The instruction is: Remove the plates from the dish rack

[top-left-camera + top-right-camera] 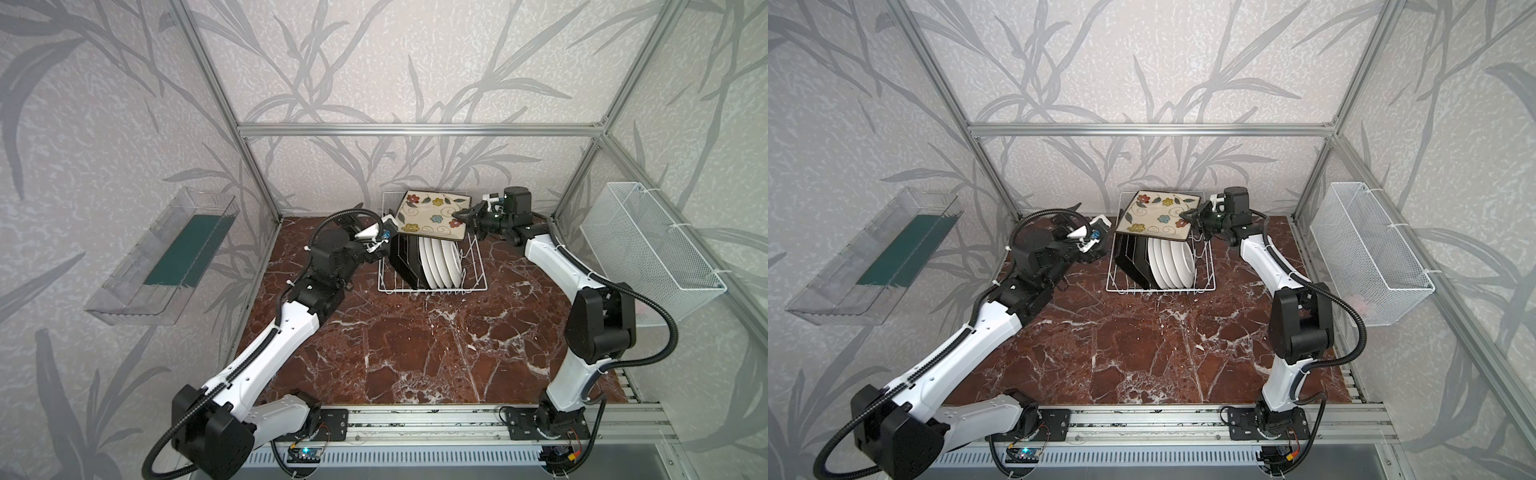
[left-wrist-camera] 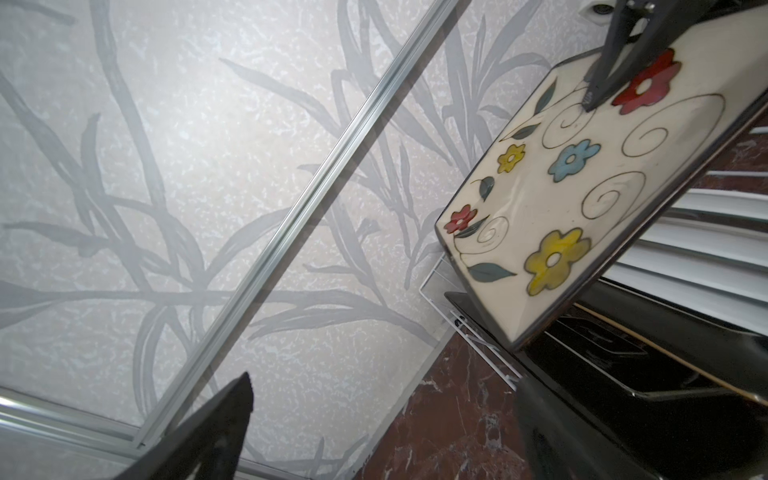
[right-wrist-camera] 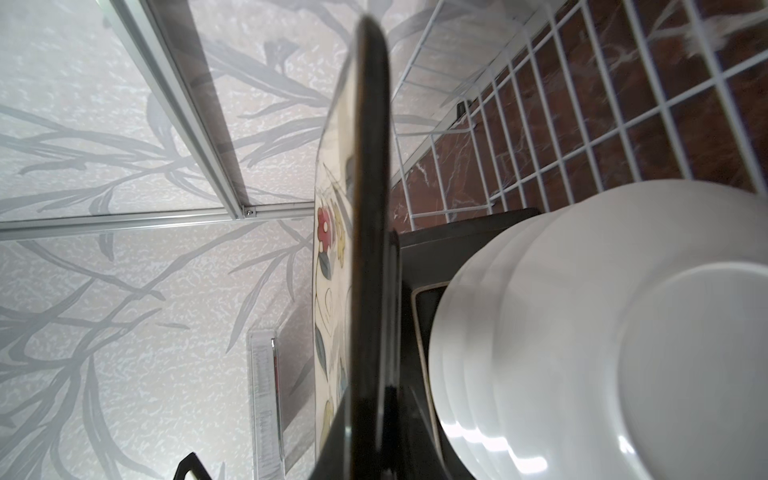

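Note:
My right gripper (image 1: pixel 462 215) (image 1: pixel 1186 215) is shut on the right edge of a square cream flowered plate (image 1: pixel 432 216) (image 1: pixel 1156 216) (image 2: pixel 561 199) and holds it tilted above the white wire dish rack (image 1: pixel 432 288) (image 1: pixel 1160 288). In the right wrist view that plate (image 3: pixel 370 208) is seen edge-on, black-rimmed. More black-backed square plates (image 1: pixel 405 257) (image 1: pixel 1131 259) and several round white plates (image 1: pixel 442 257) (image 1: pixel 1173 259) (image 3: pixel 582 332) stand upright in the rack. My left gripper (image 1: pixel 384 237) (image 1: pixel 1096 237) (image 2: pixel 384 386) is open just left of the held plate, with nothing between its fingers.
The rack sits at the back middle of the red marble tabletop (image 1: pixel 415 353). A clear plastic tray (image 1: pixel 166 257) hangs on the left wall and a white mesh basket (image 1: pixel 648 249) on the right wall. Aluminium frame posts stand at the back corners.

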Controlling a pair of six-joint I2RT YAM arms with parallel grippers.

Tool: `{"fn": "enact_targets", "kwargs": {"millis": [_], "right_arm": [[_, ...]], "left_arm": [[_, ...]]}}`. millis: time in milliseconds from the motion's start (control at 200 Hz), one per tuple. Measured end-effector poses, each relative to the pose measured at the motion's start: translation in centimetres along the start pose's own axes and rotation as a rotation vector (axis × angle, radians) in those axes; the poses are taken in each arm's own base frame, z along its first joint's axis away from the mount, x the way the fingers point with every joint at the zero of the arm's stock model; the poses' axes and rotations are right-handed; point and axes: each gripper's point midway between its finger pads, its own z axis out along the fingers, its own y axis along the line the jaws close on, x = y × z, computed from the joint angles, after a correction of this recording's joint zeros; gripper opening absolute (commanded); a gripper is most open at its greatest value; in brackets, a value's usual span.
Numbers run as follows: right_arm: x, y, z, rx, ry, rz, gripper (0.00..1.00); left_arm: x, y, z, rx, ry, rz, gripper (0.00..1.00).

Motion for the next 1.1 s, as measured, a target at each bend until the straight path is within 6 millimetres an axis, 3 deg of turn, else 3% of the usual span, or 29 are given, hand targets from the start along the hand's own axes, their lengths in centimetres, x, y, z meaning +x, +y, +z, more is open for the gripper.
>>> {"fn": "enact_targets", "kwargs": {"millis": [210,410,635,905,1100], "right_arm": [[-0.4,0.3,-1.3,0.016,-0.026,-0.069,0.0],[0.5,2.2,-2.4,-0.02,-0.016,-0.182,0.0],[1.5,3.8,-3.2,-0.092,0.001,-0.284,0.0],[2.2,3.4,-3.0,-0.152,0.015,-0.326,0.0],[2.8,4.8,-2.8,-0.203,0.014,-0.376,0.0]], "left_arm": [[-0.7,3.5,-0.8,0.067,-0.002,-0.346,0.99],[-0.9,3.6,0.9,0.166,0.085,-0.626,0.99],[0.5,0.3,2.6,0.343,0.185,-0.848,0.99],[0.6,-3.7,5.1,0.576,0.249,-1.068,0.99],[0.4,-5.8,6.8,0.716,0.273,-1.154,0.98]]}}
